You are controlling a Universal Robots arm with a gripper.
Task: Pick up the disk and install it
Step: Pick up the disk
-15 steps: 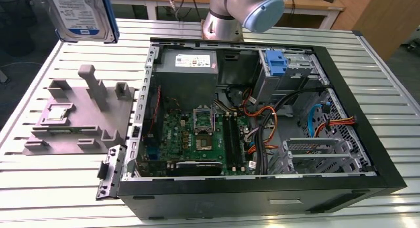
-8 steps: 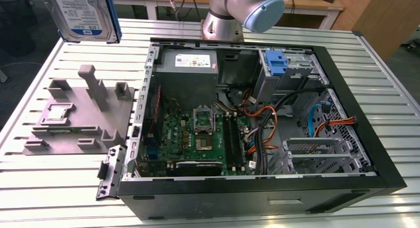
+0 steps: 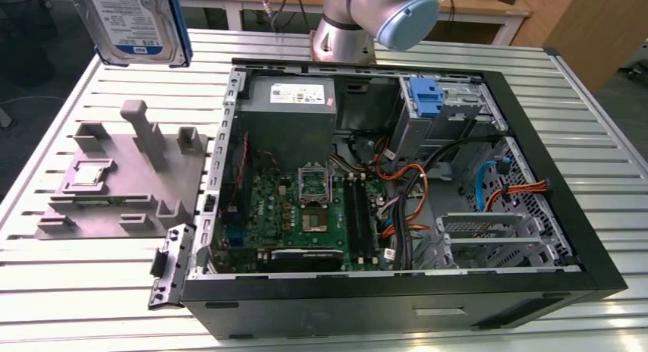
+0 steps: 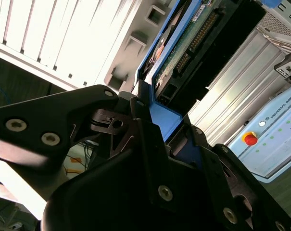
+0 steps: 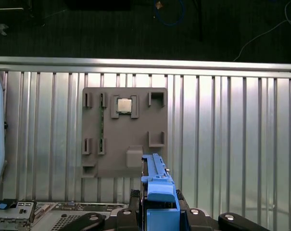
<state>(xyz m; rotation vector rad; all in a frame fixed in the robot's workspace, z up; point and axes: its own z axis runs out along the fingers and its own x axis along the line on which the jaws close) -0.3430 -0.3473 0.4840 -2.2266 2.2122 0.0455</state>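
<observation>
Fingers [image 4: 144, 132] of your gripper [image 5: 157, 197] are clamped on the blue side rails of the disk [image 3: 136, 22], so it hangs straight below them on edge, its length running down toward the table [image 3: 91, 291]. Under it, with a clear gap, sits the grey holder plate [image 5: 119, 139], near the table's edge on the exterior view's left. Farther off toward the exterior view's right lies the open computer case [image 3: 405, 306], well apart from the disk
</observation>
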